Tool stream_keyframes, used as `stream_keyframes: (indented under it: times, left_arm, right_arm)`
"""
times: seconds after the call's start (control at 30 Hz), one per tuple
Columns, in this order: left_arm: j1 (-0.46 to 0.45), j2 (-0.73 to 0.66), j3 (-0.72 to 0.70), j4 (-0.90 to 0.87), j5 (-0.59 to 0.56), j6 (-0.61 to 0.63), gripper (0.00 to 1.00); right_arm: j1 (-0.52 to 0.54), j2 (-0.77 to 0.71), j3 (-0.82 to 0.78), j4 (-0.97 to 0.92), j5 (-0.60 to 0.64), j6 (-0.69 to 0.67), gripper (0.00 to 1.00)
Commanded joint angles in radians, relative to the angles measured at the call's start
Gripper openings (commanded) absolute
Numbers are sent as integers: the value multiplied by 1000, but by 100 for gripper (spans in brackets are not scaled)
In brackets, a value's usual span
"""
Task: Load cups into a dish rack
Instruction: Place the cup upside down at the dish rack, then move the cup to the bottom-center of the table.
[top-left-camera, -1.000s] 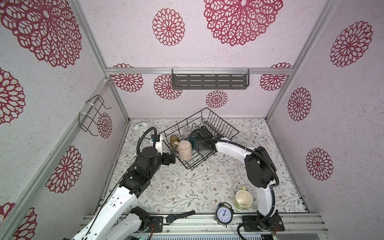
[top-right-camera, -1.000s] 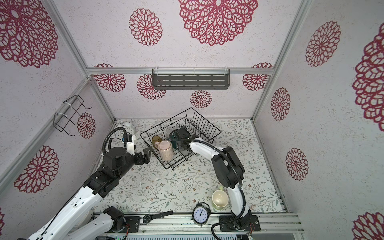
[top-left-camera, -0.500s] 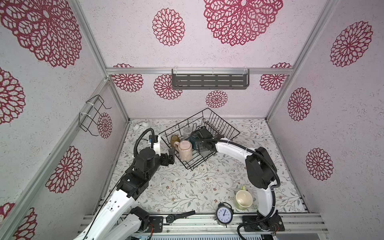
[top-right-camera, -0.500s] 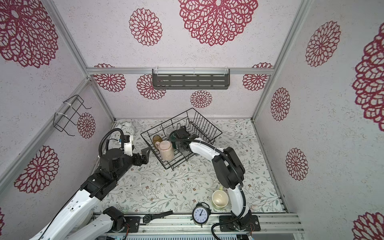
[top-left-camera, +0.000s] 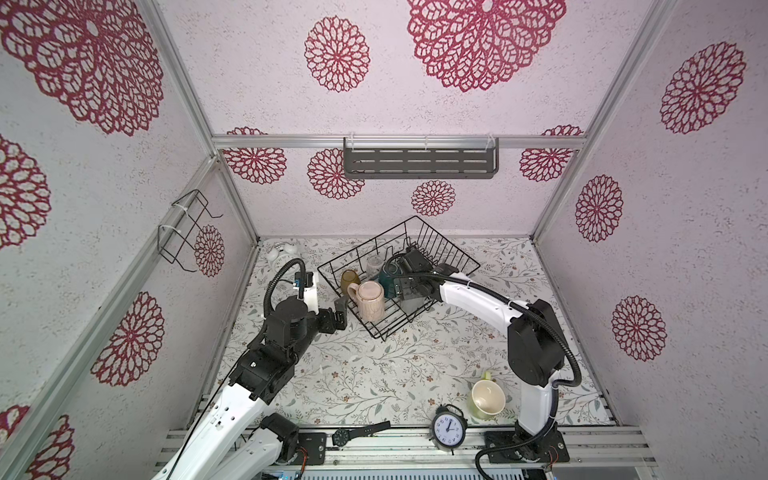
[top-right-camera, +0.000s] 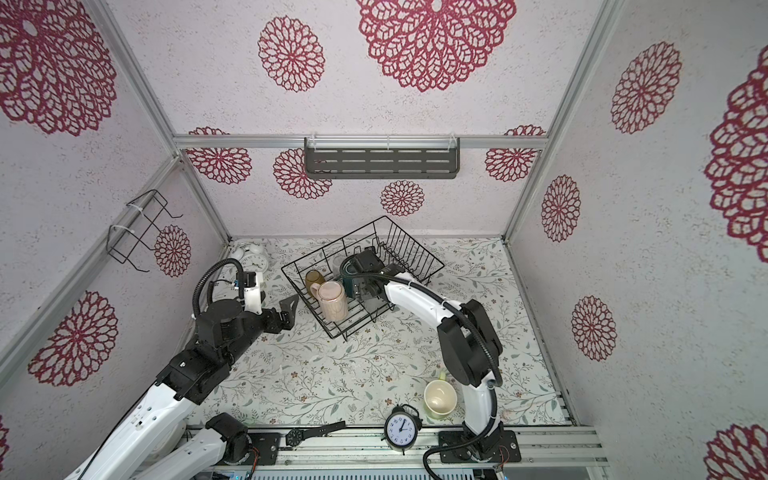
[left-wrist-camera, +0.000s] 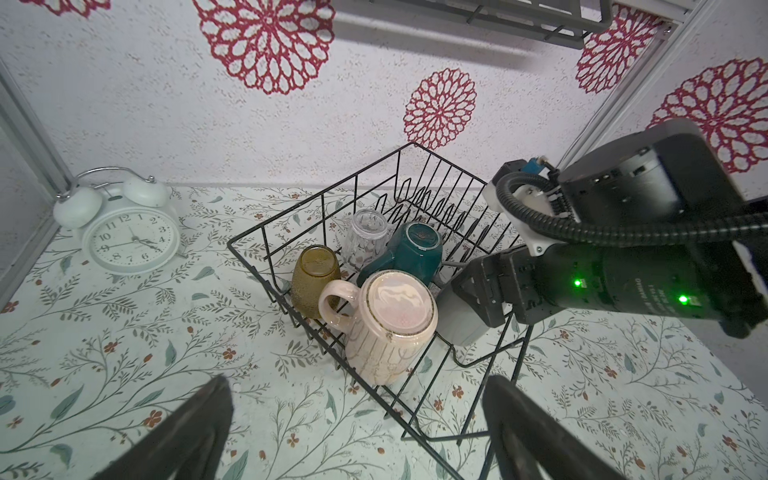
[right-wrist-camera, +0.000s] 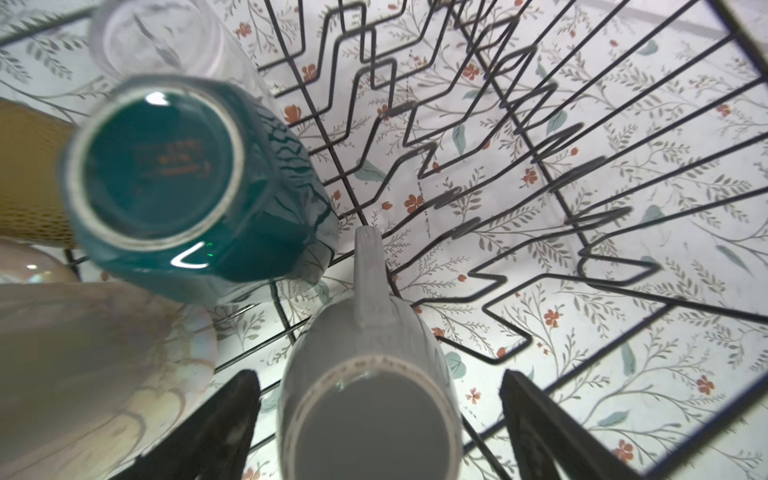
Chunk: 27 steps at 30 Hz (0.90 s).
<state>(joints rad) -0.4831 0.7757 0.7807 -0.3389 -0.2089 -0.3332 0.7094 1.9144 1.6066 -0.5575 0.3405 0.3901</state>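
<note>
The black wire dish rack (top-left-camera: 440, 245) (top-right-camera: 409, 247) (left-wrist-camera: 412, 144) (right-wrist-camera: 540, 174) holds several upturned cups: an amber tumbler (top-left-camera: 349, 280) (left-wrist-camera: 313, 278), a clear glass (left-wrist-camera: 368, 237) (right-wrist-camera: 153, 37), a teal mug (left-wrist-camera: 415, 249) (right-wrist-camera: 166, 178), a ribbed pink mug (top-left-camera: 370, 301) (top-right-camera: 332, 301) (left-wrist-camera: 390, 328) and a grey mug (left-wrist-camera: 457, 320) (right-wrist-camera: 370, 395). My right gripper (top-left-camera: 405, 289) (right-wrist-camera: 376, 374) is open astride the grey mug, with a gap on each side. My left gripper (top-left-camera: 338, 316) (left-wrist-camera: 357, 380) is open and empty beside the rack's near-left side. A pale yellow-green mug (top-left-camera: 486, 399) (top-right-camera: 439, 399) lies at the front right.
A white alarm clock (top-left-camera: 280, 253) (left-wrist-camera: 129, 237) stands in the back left corner. A black alarm clock (top-left-camera: 449, 428) and a wristwatch (top-left-camera: 345, 436) sit at the front edge. A wire bracket (top-left-camera: 183, 232) hangs on the left wall, a grey slotted shelf (top-left-camera: 419, 164) on the back wall.
The right gripper's jaws have spread a little wider around the grey mug. The left arm has barely moved.
</note>
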Motion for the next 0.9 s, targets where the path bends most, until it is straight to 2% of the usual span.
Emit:
stream_keyframes:
  times: [0.0,0.17,0.37,0.47,0.6,0.7,0.87]
  left_arm:
    - [9,-12,23,-24,-15,12,97]
    - [8,-11,14,-5,-25,34,97]
    - [9,28,18,34,-33,67,97]
    - [9,46,32,54,-70,64,97]
    - [10,50,4,133,-103,77,97]
    - [9,64,-14,194,-149,81,97]
    - [11,104,1,208,-173,85,97]
  right_arm:
    - [-4,-116,27,-38,-13,-18,94]
    - [-11,-268,-88,-37,-21,-35,95]
    - [-30,-497,-313,-88,-11,-73,99]
    - [-69,-614,-422,-147,-37,7,99]
    - [-150,-711,-538,-240,-176,107,99]
    - [-153,-739,-590,-310,-180,186,99]
    - [-157,-776,-628,-465,-207,331,90]
